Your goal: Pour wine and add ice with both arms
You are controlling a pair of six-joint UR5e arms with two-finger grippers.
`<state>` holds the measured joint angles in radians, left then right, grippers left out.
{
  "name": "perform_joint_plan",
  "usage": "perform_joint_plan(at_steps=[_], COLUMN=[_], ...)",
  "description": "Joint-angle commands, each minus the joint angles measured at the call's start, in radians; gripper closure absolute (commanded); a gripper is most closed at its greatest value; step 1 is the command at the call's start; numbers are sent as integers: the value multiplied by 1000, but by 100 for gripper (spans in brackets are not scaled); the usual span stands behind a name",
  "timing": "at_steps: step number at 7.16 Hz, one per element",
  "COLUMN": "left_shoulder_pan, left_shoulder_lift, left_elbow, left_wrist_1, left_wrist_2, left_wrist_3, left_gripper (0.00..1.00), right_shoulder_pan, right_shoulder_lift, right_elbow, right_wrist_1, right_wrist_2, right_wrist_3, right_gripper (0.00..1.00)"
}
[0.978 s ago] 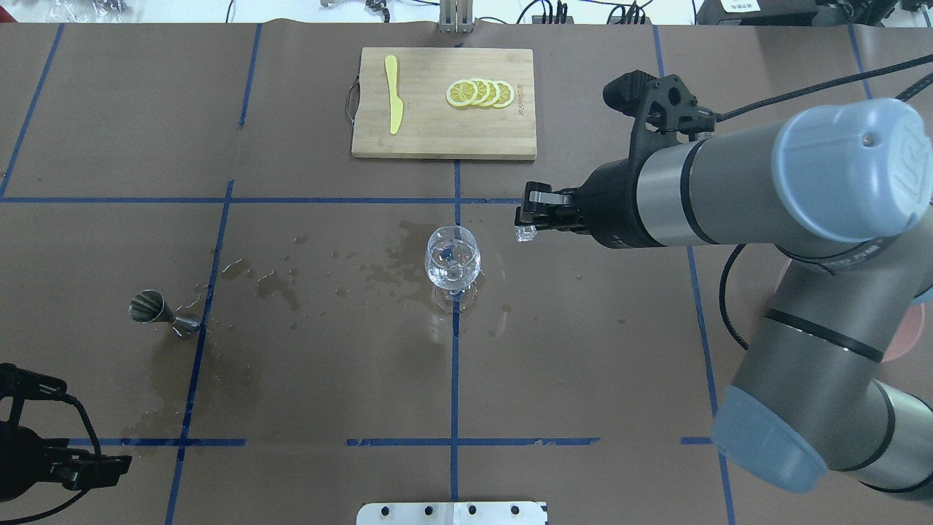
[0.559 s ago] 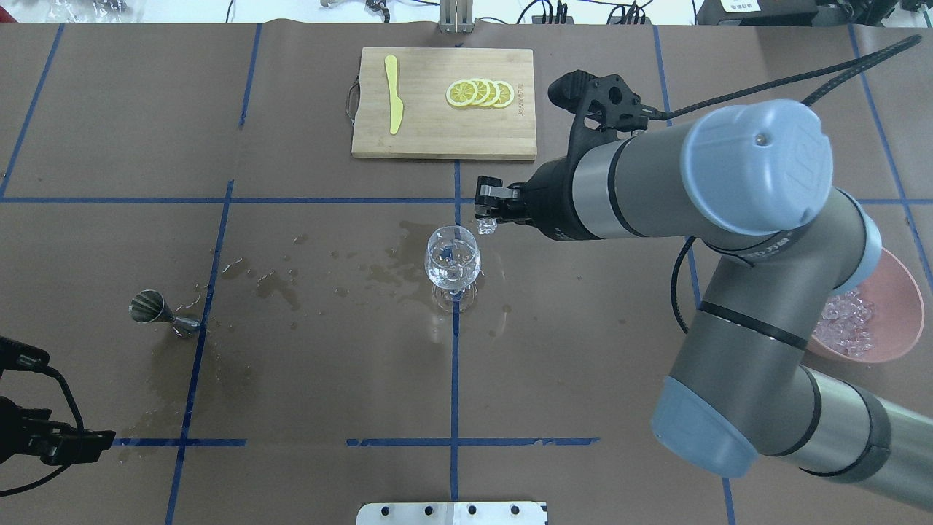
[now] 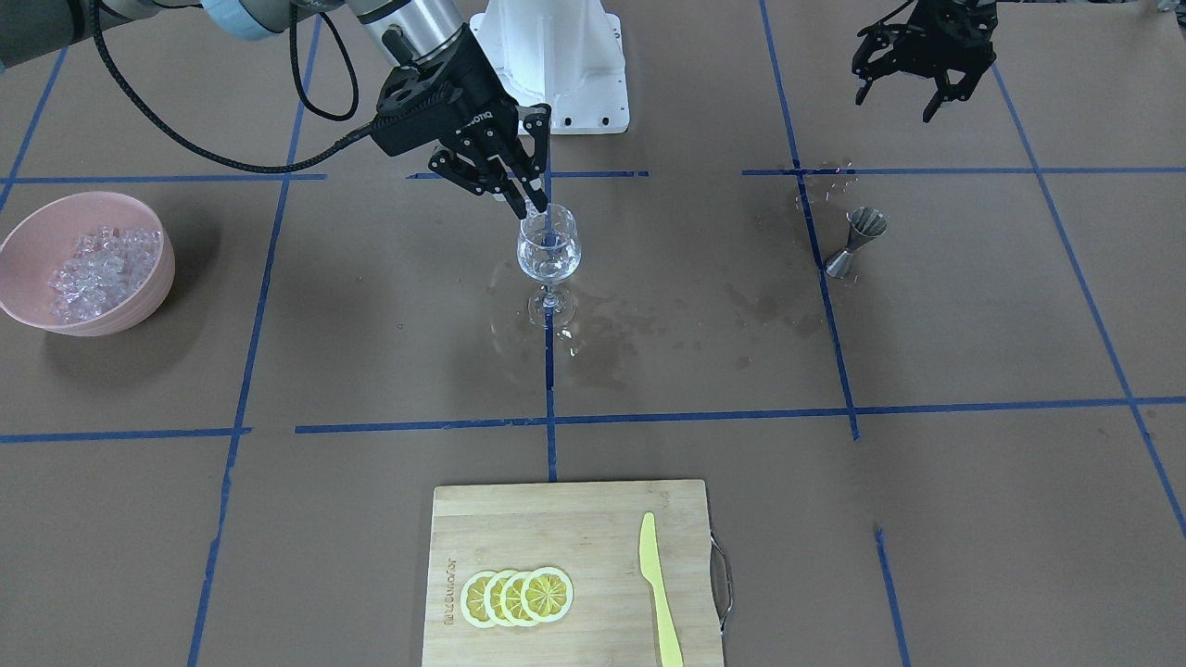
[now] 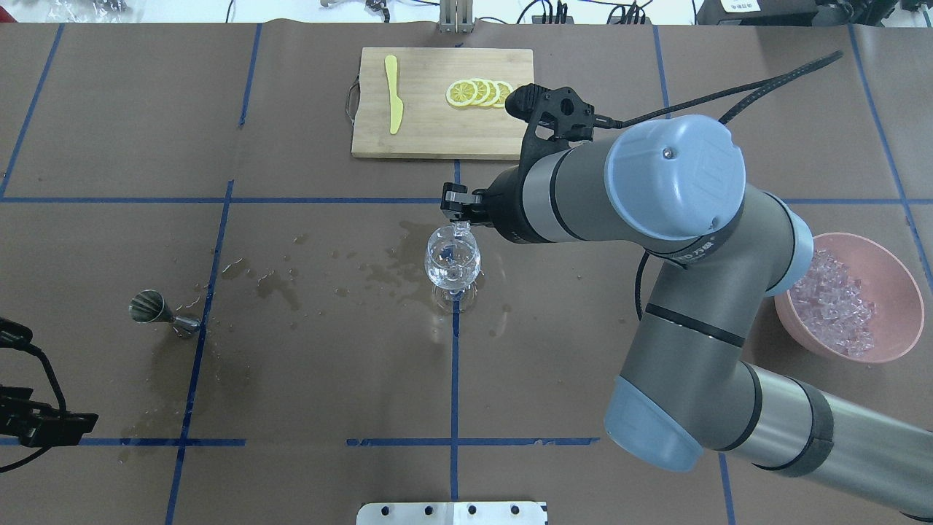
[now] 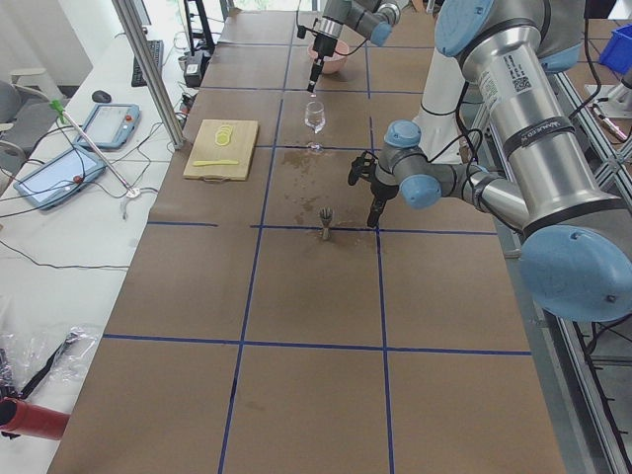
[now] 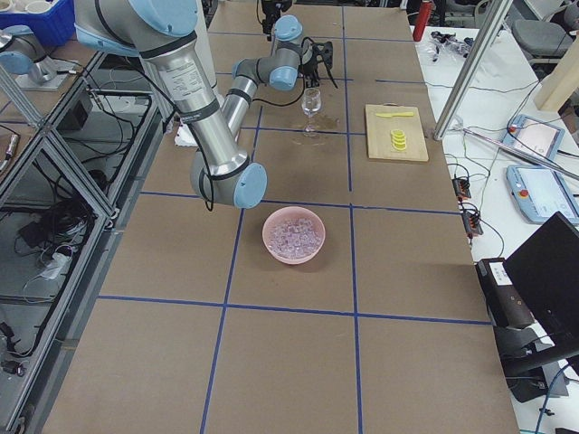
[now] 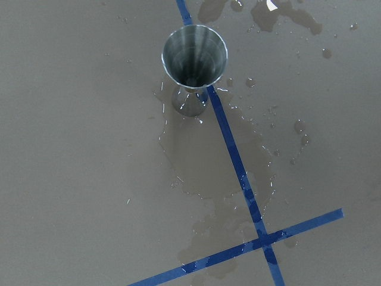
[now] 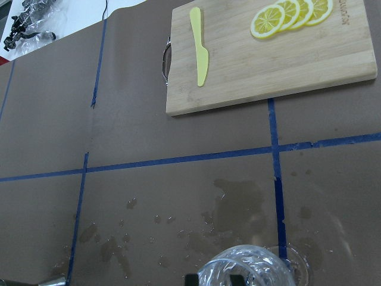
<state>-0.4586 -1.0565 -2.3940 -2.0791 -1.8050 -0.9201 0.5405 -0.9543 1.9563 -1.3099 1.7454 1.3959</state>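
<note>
My right gripper (image 4: pixel 457 216) hangs just over the far rim of the wine glass (image 4: pixel 453 261), shut on a small clear ice cube (image 4: pixel 461 229). In the front-facing view its fingertips (image 3: pixel 536 206) sit at the rim of the glass (image 3: pixel 548 250), which holds clear liquid. The rest of the ice (image 4: pixel 832 302) lies heaped in a pink bowl (image 4: pixel 893 281) at the right. My left gripper (image 3: pixel 913 93) is open and empty, near the table's front left edge, back from the steel jigger (image 4: pixel 155 310). The left wrist view looks down into the jigger (image 7: pixel 194 55).
A wooden cutting board (image 4: pixel 437 138) at the far middle carries lemon slices (image 4: pixel 481 92) and a yellow knife (image 4: pixel 393 95). Wet spill patches (image 4: pixel 277 281) spread between the jigger and the glass. The right arm's elbow (image 4: pixel 674 179) spans the table's right half.
My right gripper has carried the ice cube leftward, from beside the glass to over its rim. The arm has swung off the pink bowl. My left gripper has risen a little and moved left.
</note>
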Motion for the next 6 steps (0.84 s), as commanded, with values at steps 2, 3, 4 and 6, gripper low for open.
perform_joint_plan(at_steps=[2, 3, 4, 6], left_shoulder_pan=[-67, -113, -129, -231], left_shoulder_lift=[-16, -16, -25, -121], left_elbow=[-39, -62, -82, -94], left_wrist_1=[88, 109, 147, 299], left_wrist_2=[-33, -40, -42, -94], left_wrist_3=[76, 120, 139, 250], left_gripper=[0, 0, 0, 0], right_shoulder_pan=[-17, -17, -17, -17], right_shoulder_lift=[37, 37, 37, 34], right_elbow=[-46, -46, -46, -45], right_wrist_1=[3, 1, 3, 1], right_wrist_2=[-30, -30, -30, -30], right_wrist_3=[0, 0, 0, -5], right_gripper=[100, 100, 100, 95])
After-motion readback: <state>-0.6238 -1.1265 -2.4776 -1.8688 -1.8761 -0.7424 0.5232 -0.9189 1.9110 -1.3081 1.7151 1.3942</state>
